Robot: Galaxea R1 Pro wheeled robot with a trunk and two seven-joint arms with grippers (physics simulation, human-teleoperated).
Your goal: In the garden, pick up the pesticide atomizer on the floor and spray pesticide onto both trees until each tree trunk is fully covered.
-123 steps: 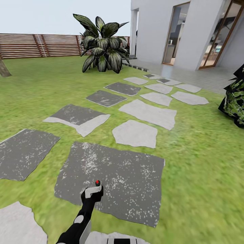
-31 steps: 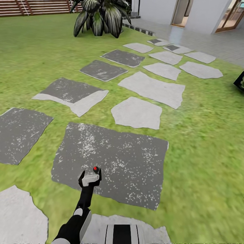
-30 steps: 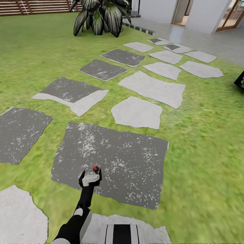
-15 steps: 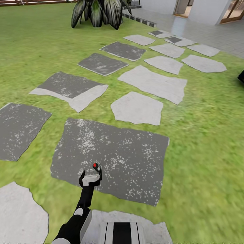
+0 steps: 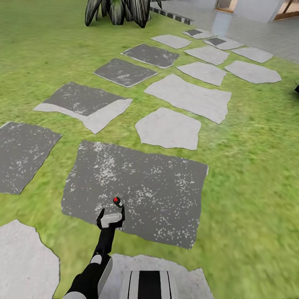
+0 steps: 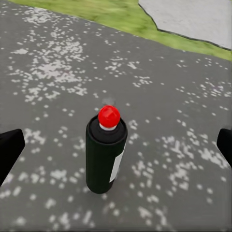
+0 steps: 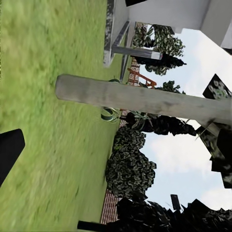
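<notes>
Left gripper [image 6: 116,145] hanging wide open around the pesticide atomizer [image 6: 106,152]
Bottle's standing upright on the dark speckled paving slab [image 5: 166,195], fingers not touching it.

Left pincer [image 5: 111,219] just in front of upright pesticide atomizer [image 5: 118,202]; dark paving slab [image 5: 137,191]

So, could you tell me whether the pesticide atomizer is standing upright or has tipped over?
Upright. In the left wrist view the pesticide atomizer stands on its base on the dark paving stone, red dot on top, free between the open left gripper fingers.
</notes>
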